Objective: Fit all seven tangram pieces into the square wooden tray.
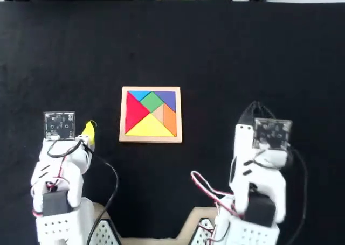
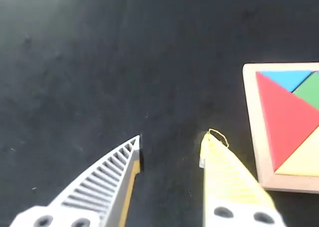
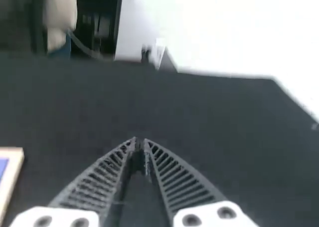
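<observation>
The square wooden tray lies mid-table, holding the tangram pieces packed together: red, yellow, blue, green, purple and orange tones. Its corner also appears in the left wrist view as the tray, with the red piece inside. My left gripper stands open over bare black cloth just left of the tray, nothing between its white and yellow fingers. My right gripper is shut and empty, raised to the right of the tray; in the high view it is the black tip.
Black cloth covers the whole table. Both arm bases stand at the near edge, with loose cables beside the right one. A white wall and dark furniture lie beyond the table's far edge in the right wrist view.
</observation>
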### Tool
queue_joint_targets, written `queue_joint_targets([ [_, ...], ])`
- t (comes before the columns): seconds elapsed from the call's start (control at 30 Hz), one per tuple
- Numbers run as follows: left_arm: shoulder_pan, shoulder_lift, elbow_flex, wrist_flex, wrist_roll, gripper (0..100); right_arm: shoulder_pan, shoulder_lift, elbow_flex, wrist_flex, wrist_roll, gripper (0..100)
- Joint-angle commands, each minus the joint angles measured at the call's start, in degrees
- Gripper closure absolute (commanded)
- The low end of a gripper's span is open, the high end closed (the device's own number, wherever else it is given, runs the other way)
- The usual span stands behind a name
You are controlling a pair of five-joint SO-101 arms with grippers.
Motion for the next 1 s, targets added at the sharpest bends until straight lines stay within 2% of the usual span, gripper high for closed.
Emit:
queue_joint_targets([
  [0.0, -0.2, -1.2, 6.1, -5.3, 0.9, 80, 0.7, -4.1, 7.2, -4.9, -0.4, 98.6],
  [0.23, 2.1, -2.5, 5.8, 4.8, 0.7, 80, 0.4, -4.1, 11.3, -0.6, -0.4, 98.6],
  [0.4, 2.3, -2.5, 5.8, 9.7, 1.0, 80, 0.3, -4.2, 11.4, 6.8, -0.4, 98.6],
  [0.53, 2.8, -2.6, 3.2, 13.0, 1.1, 80, -0.4, -4.2, 6.5, 17.2, -0.5, 98.6],
  [0.63, 2.9, -2.6, -2.2, 16.6, 2.2, 80, -5.6, -4.2, -1.4, 27.4, -0.5, 98.6],
  [0.77, 3.0, -2.6, -4.3, 17.9, 8.4, 80, -16.7, -4.2, -7.4, 35.6, -0.6, 98.6],
  [0.87, 3.0, -2.6, -1.3, 17.8, 12.7, 80, -22.1, -4.4, -5.1, 35.4, -6.9, 98.6],
  [0.97, 3.0, -2.6, 2.6, 17.8, 14.2, 80, -22.5, -4.4, -1.5, 31.7, -17.1, 98.5],
])
